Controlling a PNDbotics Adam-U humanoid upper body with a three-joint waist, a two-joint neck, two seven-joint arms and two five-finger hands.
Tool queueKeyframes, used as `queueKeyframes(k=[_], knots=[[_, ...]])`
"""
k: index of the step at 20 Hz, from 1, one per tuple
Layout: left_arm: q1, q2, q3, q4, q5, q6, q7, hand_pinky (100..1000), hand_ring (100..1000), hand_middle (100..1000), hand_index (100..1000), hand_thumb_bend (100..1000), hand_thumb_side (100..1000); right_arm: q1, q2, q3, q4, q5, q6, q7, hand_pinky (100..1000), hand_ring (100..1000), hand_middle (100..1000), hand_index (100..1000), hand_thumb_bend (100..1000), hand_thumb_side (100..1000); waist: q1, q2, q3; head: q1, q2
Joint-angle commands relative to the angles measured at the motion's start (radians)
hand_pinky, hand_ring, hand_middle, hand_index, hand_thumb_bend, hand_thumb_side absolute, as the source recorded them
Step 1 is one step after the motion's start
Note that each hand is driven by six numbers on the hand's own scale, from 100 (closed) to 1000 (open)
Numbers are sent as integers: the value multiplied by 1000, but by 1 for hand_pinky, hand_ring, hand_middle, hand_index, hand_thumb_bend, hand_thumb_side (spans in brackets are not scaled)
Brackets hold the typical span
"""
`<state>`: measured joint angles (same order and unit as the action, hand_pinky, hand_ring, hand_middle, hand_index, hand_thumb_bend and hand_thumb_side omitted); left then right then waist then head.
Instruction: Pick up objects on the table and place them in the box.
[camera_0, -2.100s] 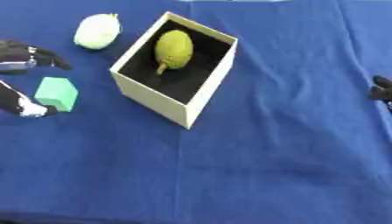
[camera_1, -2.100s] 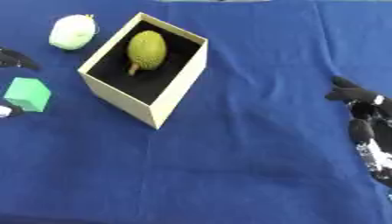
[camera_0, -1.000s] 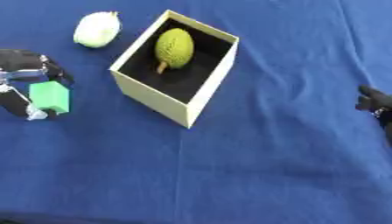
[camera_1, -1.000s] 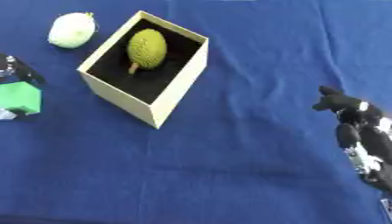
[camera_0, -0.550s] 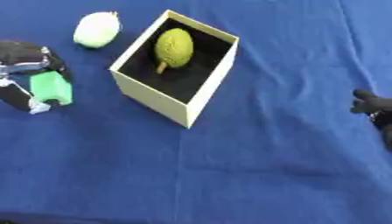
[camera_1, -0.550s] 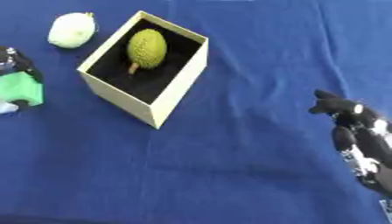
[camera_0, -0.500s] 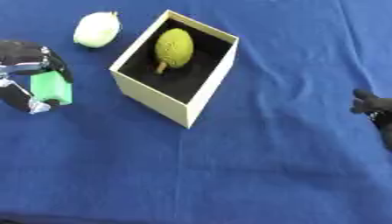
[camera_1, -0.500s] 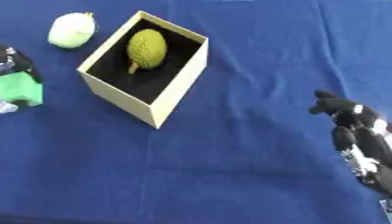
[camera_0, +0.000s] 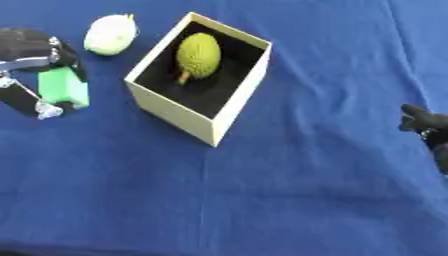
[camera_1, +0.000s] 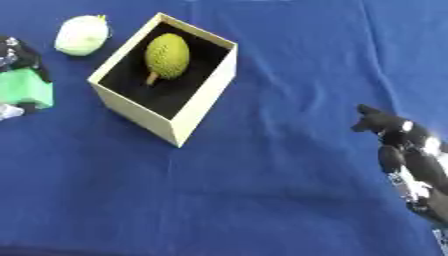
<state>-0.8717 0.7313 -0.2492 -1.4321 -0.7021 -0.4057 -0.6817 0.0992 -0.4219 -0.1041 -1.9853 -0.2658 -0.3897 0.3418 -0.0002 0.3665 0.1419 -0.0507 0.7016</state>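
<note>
Left hand (camera_0: 35, 55): fingers curled round green block (camera_0: 63, 86), table's left edge.
Right hand (camera_1: 411, 155): idle, fingers relaxed.
Risk: block may clip box (camera_0: 166, 112) rim and drop.

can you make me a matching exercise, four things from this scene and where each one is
Things:
1. green block
2. spiky fruit
3. pale round thing
4. right hand

Places:
a. on the cloth just beyond the box's left corner
b. idle at the right edge
c. inside the box
d. in the left hand's fingers

Pairs: 1-d, 2-c, 3-a, 4-b
</note>
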Motion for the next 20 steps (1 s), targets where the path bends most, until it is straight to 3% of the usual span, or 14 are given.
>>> queueKeyframes(k=[1, 7, 11, 15, 20], knots=[[-62, -5, 3, -38, 31, -11, -21, 606, 520, 451, 706, 208, 159, 6, -11, -7, -15, 1, 2, -1, 1000, 1000, 703, 828, 100, 508, 7, -29, 0, -4, -6], [-200, -115, -44, -51, 95, -33, -88, 625, 528, 459, 718, 159, 157, 12, -18, -5, -15, -5, 7, 0, 1000, 1000, 703, 828, 100, 509, 17, -45, -5, -9, 1], [-287, -208, -70, 8, 132, -30, -131, 642, 533, 464, 725, 100, 174, 4, -21, -2, -15, -15, 15, 4, 1000, 1000, 702, 828, 100, 511, 23, -46, -13, -1, -2], [-312, -310, -71, 85, 135, -20, -148, 654, 535, 467, 731, 100, 202, -2, -28, -3, -15, -27, 3, 9, 1000, 1000, 703, 829, 100, 495, 23, -44, -22, -3, -1], [-302, -398, -63, 150, 105, -17, -141, 660, 532, 466, 733, 100, 242, -6, -38, -5, -15, -36, -49, 9, 1000, 1000, 704, 830, 100, 476, 16, -39, -29, -9, 2]])
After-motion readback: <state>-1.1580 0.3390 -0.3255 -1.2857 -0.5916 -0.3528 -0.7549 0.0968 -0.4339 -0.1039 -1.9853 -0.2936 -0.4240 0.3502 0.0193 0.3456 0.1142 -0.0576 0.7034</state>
